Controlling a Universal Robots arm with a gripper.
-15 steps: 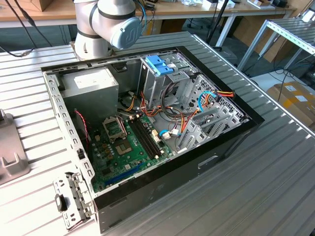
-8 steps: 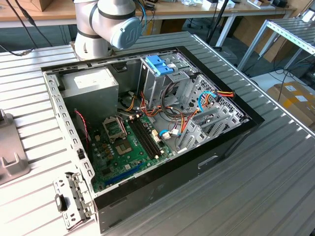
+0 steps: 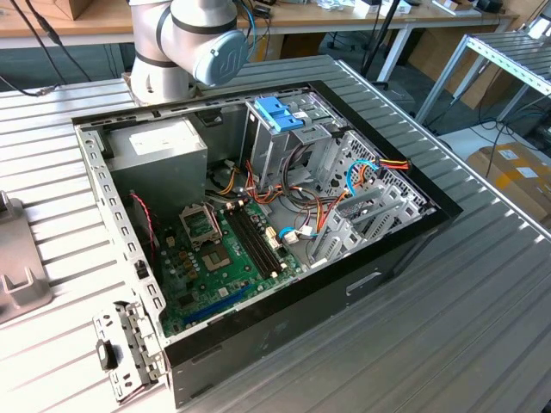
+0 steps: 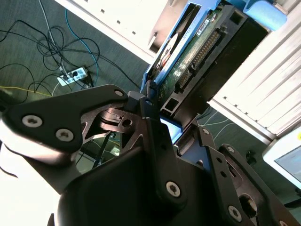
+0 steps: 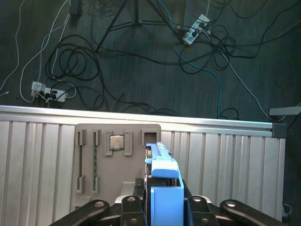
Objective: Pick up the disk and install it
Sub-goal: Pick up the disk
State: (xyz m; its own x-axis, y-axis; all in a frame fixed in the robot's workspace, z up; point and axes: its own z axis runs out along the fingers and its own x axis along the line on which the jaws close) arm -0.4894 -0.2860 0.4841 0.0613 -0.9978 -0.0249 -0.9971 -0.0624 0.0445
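First wrist view: the claw (image 5: 164, 200) grips one disk (image 5: 162, 165) edge-on, over the ribbed surface (image 5: 225, 160) and one grey tray (image 5: 87, 155).

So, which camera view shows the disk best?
The second wrist view: the disk shows its circuit board, connector and blue rail. The first wrist view shows the disk edge-on, mostly the blue rail. The exterior view shows the open computer case.

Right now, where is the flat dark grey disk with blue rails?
The disk is clamped in the black gripper in the first wrist view, near the grey tray on the ribbed table.
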